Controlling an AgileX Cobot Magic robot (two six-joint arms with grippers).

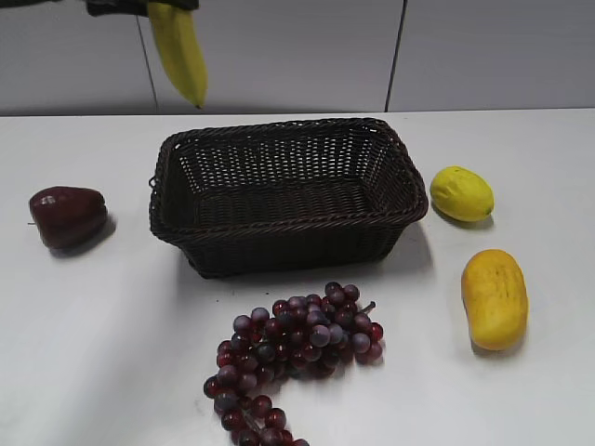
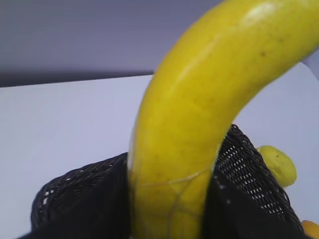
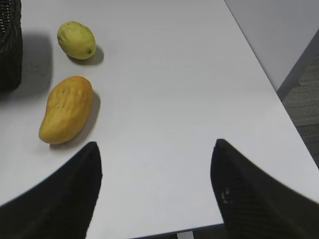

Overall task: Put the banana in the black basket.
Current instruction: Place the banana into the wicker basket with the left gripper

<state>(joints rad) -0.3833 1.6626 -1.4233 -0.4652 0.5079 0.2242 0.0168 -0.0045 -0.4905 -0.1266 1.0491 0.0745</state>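
The banana hangs high in the air at the top left of the exterior view, above and behind the far left corner of the black basket. My left gripper is shut on the banana's upper end, mostly cut off by the frame's top edge. In the left wrist view the banana fills the middle between the jaws, with the basket below it. My right gripper is open and empty over bare table near the table's right edge. It is out of the exterior view.
A dark red fruit lies left of the basket. A purple grape bunch lies in front. A small yellow lemon-like fruit and a stubby orange-yellow oval fruit lie to the right, also in the right wrist view.
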